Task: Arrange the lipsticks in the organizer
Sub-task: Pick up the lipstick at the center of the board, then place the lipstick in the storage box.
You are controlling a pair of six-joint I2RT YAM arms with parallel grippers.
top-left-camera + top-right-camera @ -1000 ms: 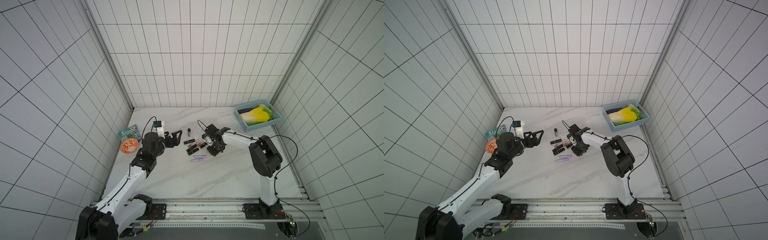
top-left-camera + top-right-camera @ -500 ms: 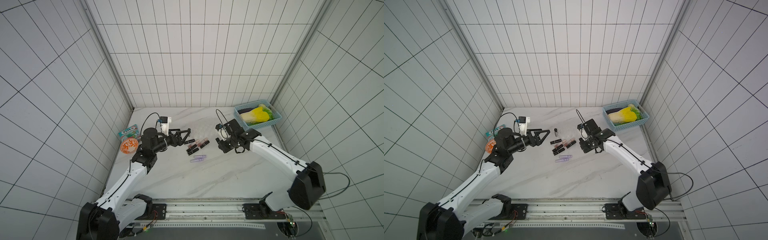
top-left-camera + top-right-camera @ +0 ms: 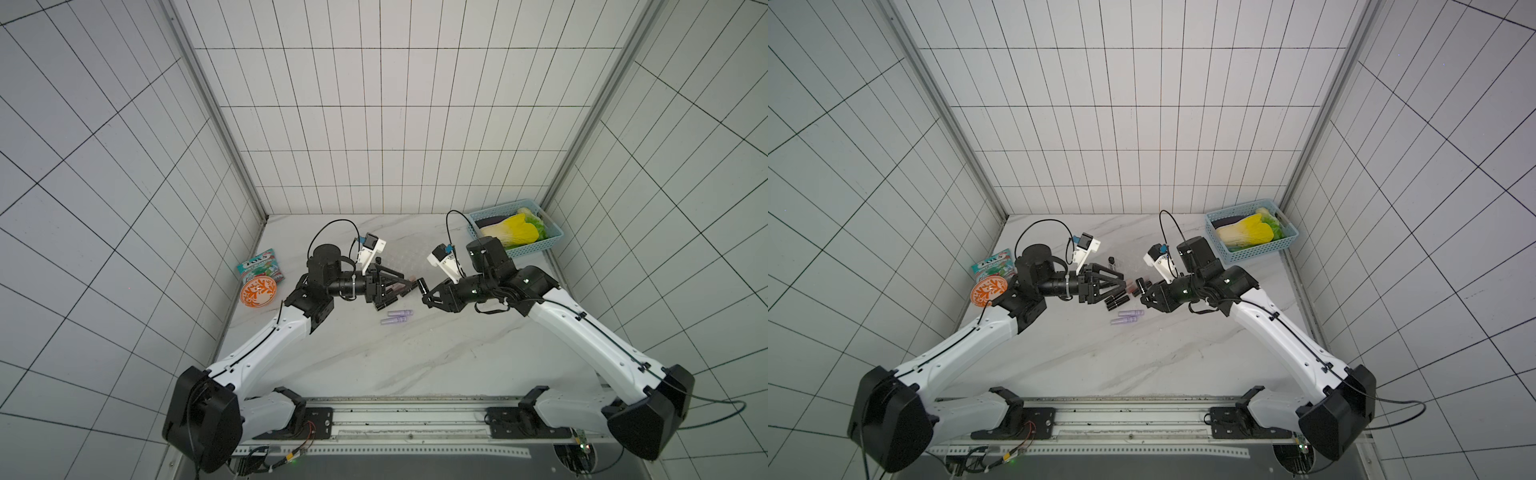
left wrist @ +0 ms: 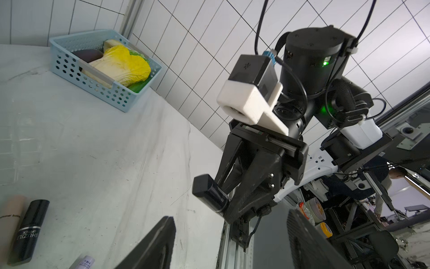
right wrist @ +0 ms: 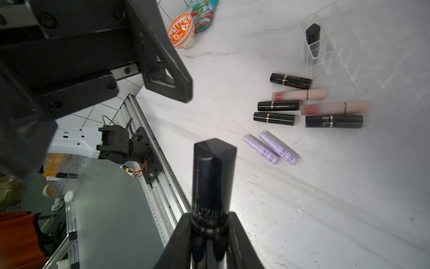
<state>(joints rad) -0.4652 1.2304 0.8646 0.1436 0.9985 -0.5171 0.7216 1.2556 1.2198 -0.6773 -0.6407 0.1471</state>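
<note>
Jaws of my right gripper [image 5: 210, 223] pinch a black lipstick [image 5: 213, 177], long axis aimed at my left gripper [image 3: 405, 286], whose jaws stand wide just short of the cap. The organizer [image 5: 363, 46] sits beyond both.

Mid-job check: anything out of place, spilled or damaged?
Nothing spilled or damaged. One black lipstick stands in the organizer; the other lipsticks lie loose beside it. The right gripper holds another black lipstick, facing the open left gripper.

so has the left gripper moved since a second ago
Yes. In a top view the left gripper has moved away from the orange bowl, toward the blue basket.
</note>
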